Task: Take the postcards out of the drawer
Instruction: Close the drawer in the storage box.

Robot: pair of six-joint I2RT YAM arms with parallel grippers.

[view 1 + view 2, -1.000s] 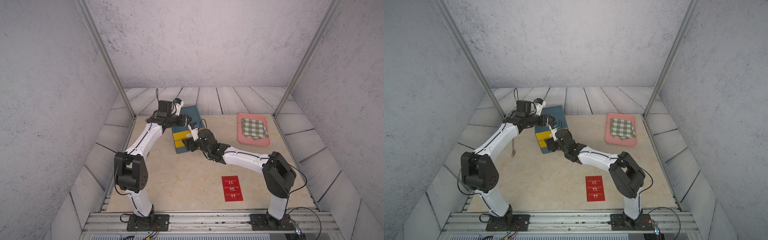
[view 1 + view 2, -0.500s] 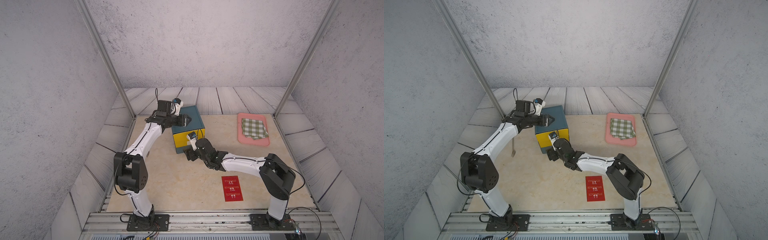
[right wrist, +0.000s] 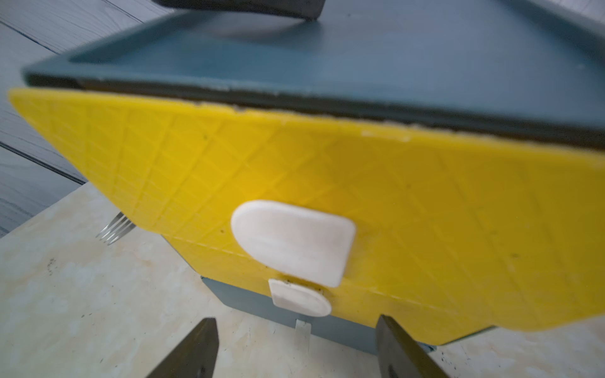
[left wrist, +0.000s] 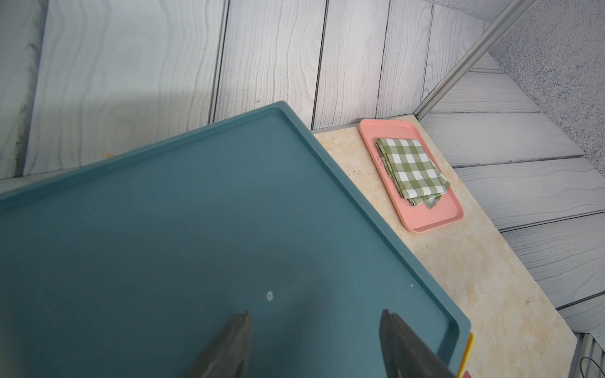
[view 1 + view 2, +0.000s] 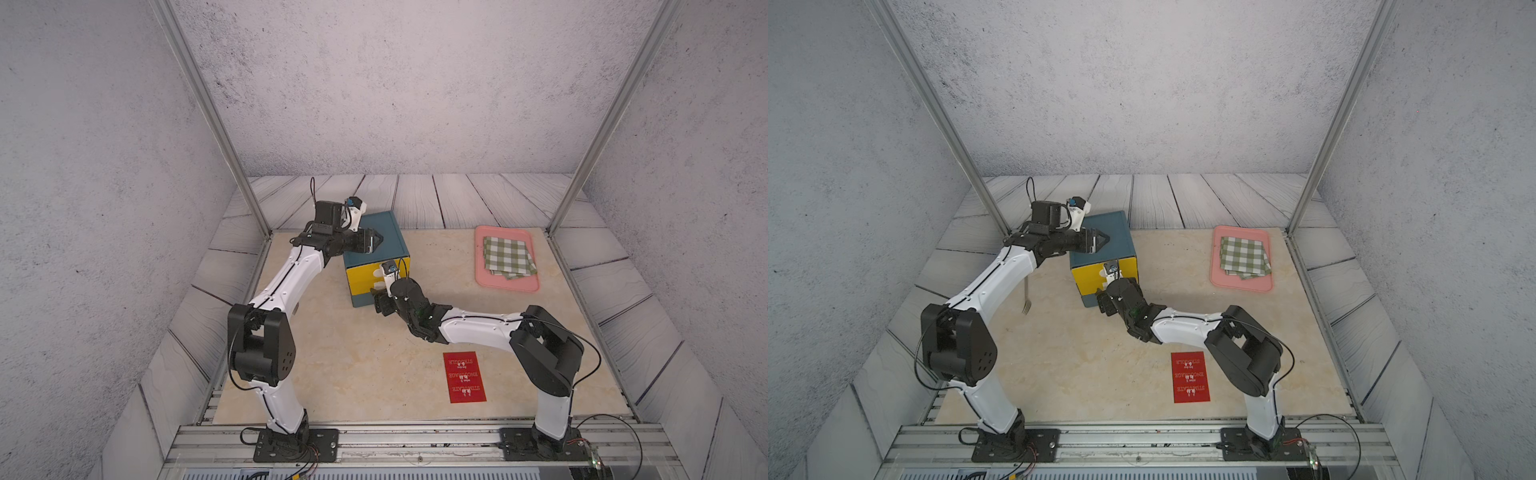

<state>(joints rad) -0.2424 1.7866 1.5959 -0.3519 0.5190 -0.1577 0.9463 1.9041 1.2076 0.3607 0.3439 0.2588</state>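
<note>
The postcards (image 5: 464, 377) lie flat on the tabletop (image 5: 353, 365) near its front edge, so removal looks done. The right claw (image 3: 296, 322), spread and empty, faces the shut yellow drawer (image 3: 425, 212). The left claw (image 4: 314, 319), also spread, hangs over the cabinet (image 5: 392, 245). Next, both should back away cleanly.

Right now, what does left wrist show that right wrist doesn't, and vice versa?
Left wrist only: the pink tray holding the folded checked cloth, and the left gripper open above the teal cabinet.
Right wrist only: the yellow drawer fronts, their white handles, fork tines on the table, and the right gripper open in front of the drawers.
Both: the teal cabinet top and the beige table.
</note>
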